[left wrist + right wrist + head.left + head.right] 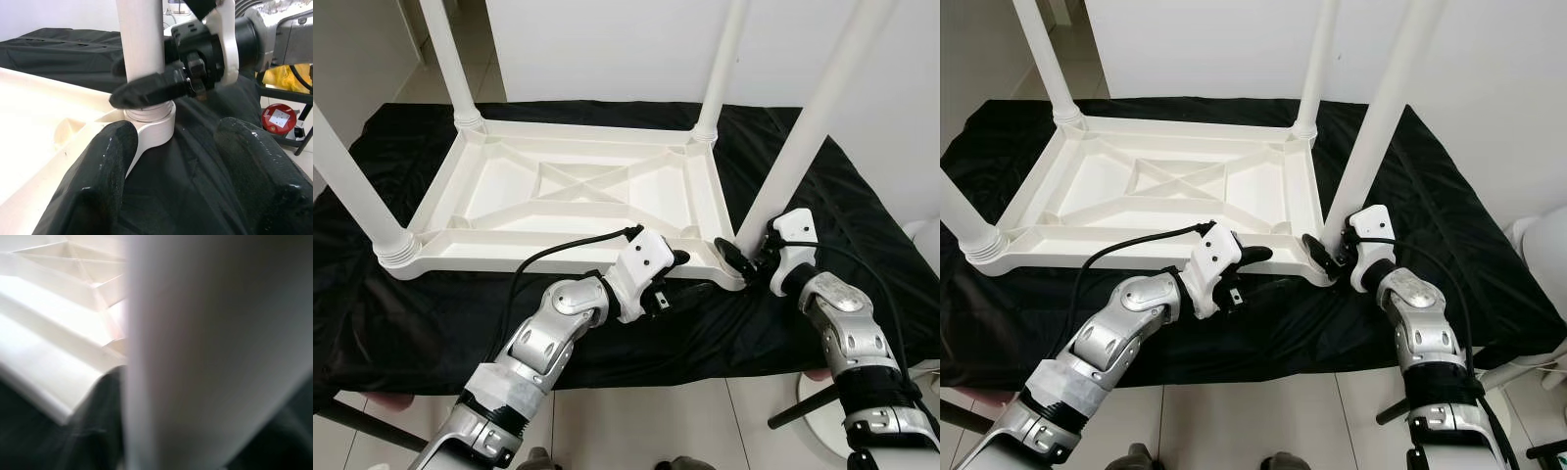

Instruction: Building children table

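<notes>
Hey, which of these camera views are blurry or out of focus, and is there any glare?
Right wrist view: the white table leg sits too close and is blurred, the tabletop ribs soft. Left wrist view: the left claw fingers in the foreground are soft with glossy highlights, and the right claw on the leg is clearer. Both eye views: evenly lit and sharp, no strong glare.

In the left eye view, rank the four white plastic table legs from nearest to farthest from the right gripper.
1. Near-right white plastic leg, clasped by the right gripper.
2. Far-right leg, behind it.
3. Near-left leg, across the upturned white tabletop.
4. Far-left leg, diagonally opposite.
</notes>
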Available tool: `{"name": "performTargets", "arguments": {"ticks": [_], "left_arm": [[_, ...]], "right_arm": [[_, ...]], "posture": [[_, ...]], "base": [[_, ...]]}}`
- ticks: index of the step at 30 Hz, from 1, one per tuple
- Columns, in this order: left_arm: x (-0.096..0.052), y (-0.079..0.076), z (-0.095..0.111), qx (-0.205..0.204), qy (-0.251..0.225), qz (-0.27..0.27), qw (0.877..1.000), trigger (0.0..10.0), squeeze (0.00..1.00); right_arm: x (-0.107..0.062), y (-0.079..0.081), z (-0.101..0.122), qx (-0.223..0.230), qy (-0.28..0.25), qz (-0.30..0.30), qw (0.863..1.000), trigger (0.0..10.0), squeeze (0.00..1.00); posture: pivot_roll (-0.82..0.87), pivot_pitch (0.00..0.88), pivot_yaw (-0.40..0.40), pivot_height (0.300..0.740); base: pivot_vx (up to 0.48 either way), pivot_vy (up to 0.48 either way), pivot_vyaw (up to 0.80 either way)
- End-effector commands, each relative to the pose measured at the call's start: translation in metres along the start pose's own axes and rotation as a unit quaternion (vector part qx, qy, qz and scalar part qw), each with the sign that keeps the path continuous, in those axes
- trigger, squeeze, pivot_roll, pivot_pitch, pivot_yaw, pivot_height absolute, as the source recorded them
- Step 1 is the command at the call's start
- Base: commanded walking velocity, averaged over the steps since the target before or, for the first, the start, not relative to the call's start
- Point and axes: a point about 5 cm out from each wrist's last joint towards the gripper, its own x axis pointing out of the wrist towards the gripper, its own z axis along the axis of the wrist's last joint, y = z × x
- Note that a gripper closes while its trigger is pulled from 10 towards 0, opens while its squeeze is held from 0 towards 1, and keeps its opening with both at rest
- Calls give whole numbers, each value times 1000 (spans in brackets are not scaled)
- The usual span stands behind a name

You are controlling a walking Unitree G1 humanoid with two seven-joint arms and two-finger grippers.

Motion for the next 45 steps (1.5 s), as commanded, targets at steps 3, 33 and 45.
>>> {"name": "performTargets", "arguments": {"ticks": [3, 33, 45], "left_arm": [[0, -12, 0, 1, 5, -87, 996, 10000, 0], [6, -3, -3, 5, 12, -37, 999, 10000, 0], [6, -6, -4, 2, 10, -39, 999, 10000, 0]], "right_arm": [[-2, 2, -11, 6, 20, 11, 1000, 0, 0], [1, 18, -6, 101, -6, -331, 938, 10000, 0], [5, 43, -5, 137, 20, -415, 899, 10000, 0]], "posture": [[10, 0, -22, 740], [1, 0, -38, 740], [7, 0, -51, 740]], "base": [[0, 0, 0], [0, 0, 0], [0, 0, 0]]}}
